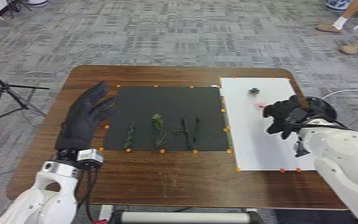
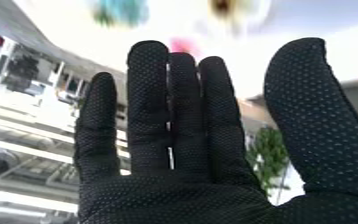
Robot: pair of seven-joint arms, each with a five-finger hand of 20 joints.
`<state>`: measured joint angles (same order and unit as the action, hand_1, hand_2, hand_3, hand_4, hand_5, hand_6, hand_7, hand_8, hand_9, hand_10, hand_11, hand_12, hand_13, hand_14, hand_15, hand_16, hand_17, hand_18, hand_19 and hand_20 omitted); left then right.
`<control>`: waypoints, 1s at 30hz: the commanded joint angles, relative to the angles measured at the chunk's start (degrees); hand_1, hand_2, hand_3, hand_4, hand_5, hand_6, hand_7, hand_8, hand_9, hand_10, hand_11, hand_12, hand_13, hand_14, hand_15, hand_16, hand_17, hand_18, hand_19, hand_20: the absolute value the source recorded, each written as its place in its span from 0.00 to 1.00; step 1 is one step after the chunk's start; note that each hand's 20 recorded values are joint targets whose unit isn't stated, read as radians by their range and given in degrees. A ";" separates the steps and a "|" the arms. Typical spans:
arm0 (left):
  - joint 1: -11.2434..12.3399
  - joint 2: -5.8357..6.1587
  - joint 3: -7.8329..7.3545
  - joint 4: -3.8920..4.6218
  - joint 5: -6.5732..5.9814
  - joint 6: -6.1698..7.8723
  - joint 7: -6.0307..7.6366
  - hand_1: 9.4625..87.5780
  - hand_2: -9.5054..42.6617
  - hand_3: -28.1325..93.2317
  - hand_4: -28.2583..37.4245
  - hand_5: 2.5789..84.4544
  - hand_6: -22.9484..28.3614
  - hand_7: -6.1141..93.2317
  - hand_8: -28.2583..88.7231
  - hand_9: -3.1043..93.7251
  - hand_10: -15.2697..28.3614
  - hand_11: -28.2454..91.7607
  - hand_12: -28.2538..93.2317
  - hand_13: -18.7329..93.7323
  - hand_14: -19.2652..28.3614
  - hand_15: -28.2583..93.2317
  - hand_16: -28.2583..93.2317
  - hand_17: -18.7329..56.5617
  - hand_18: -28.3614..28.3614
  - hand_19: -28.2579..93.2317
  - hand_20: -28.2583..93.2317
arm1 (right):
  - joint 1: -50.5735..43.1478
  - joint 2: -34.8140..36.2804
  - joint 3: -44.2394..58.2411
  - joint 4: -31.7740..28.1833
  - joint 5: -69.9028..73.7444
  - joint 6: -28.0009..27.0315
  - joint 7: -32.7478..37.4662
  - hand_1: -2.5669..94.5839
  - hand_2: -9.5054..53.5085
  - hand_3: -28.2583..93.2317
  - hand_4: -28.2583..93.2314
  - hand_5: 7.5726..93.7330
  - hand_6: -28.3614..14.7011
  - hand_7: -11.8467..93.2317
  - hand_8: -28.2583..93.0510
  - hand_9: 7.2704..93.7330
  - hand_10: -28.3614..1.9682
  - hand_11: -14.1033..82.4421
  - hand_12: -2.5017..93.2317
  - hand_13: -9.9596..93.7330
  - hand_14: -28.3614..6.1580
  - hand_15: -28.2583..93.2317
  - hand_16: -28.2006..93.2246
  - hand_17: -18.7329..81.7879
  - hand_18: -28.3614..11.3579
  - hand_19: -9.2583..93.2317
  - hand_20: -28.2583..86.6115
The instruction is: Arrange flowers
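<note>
My right hand point(image 1: 286, 111) is over the right part of the white board point(image 1: 255, 135), beside a pink flower point(image 1: 262, 106). A small blue-green flower point(image 1: 254, 91) lies farther up the board. In the right wrist view my right hand point(image 2: 180, 195) has straight fingers, with green foliage point(image 2: 269, 152) showing between them and the thumb; the blurred blue-green flower point(image 2: 120, 11) and pink flower point(image 2: 182, 46) are beyond the fingertips. Green stems point(image 1: 158, 122) and dark thin stems point(image 1: 186, 132) lie on the black mat point(image 1: 171, 95). My left hand point(image 1: 88, 114) is open at that mat's left edge.
Small orange markers point(image 1: 162, 151) line the mat and board on the brown table point(image 1: 175, 175). A black tripod point(image 1: 15, 95) stands on the floor to the left. A white cable point(image 1: 349, 91) runs past the table's right side.
</note>
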<state>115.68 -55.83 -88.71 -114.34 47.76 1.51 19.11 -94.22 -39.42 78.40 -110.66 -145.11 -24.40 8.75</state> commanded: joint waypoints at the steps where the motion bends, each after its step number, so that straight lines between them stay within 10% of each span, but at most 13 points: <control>1: 0.45 -0.73 0.32 0.15 -0.66 -0.03 0.23 0.19 0.05 0.75 0.00 0.27 0.48 0.27 0.15 0.25 0.57 0.33 0.40 0.34 0.68 0.38 0.29 0.09 0.88 0.58 0.30 | -0.61 -0.27 -1.33 2.73 -4.33 1.67 -0.17 0.37 0.00 0.91 0.00 0.44 0.67 0.37 0.11 0.55 0.67 0.28 0.19 0.54 0.65 0.79 0.43 0.30 0.20 0.73 0.63; 7: 0.31 -0.53 0.66 0.03 -0.53 0.20 0.24 0.19 0.05 0.75 0.00 0.27 0.48 0.27 0.15 0.25 0.57 0.33 0.40 0.34 0.68 0.38 0.29 0.09 0.88 0.58 0.30 | -1.63 -0.38 -2.38 4.15 -5.87 5.19 1.20 0.42 0.00 0.92 0.00 0.46 0.69 0.52 0.09 0.59 0.71 0.48 0.29 0.57 0.66 0.83 0.47 0.33 0.23 0.77 0.64; 11: -0.16 -0.07 0.70 0.21 -0.63 -0.02 0.34 0.19 0.05 0.75 0.00 0.27 0.48 0.27 0.15 0.25 0.57 0.33 0.40 0.34 0.68 0.38 0.29 0.09 0.88 0.58 0.30 | -1.72 -0.24 -2.88 4.87 -6.39 7.87 0.89 0.55 0.00 0.91 0.00 0.52 0.74 0.68 0.28 0.71 0.85 0.47 0.57 0.64 0.79 0.78 0.62 0.38 0.29 0.81 0.64; 17: -1.61 1.13 0.95 0.52 -0.72 -0.20 0.67 0.19 0.05 0.75 0.00 0.27 0.48 0.26 0.15 0.25 0.57 0.33 0.40 0.34 0.68 0.38 0.29 0.09 0.88 0.58 0.30 | -1.31 -0.56 -3.30 4.22 -2.68 13.83 1.14 0.56 0.00 0.93 0.00 0.66 0.75 0.69 0.31 0.81 0.85 0.47 0.61 0.72 0.78 0.78 0.65 0.43 0.30 0.82 0.64; 30: -13.61 8.25 5.85 3.33 -0.47 -1.92 0.92 0.19 0.05 0.75 0.00 0.27 0.48 0.27 0.15 0.26 0.57 0.33 0.40 0.34 0.68 0.38 0.29 0.09 0.88 0.58 0.30 | 23.14 -13.45 -24.78 2.65 7.45 22.64 2.68 0.55 0.00 0.94 0.02 0.71 0.73 0.64 0.30 0.87 0.84 0.39 0.62 0.76 0.87 0.72 0.67 0.46 0.31 0.80 0.63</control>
<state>109.72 -51.37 -84.68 -112.14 47.18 0.86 19.47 -85.99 -41.69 62.61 -106.59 -138.43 -2.49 13.40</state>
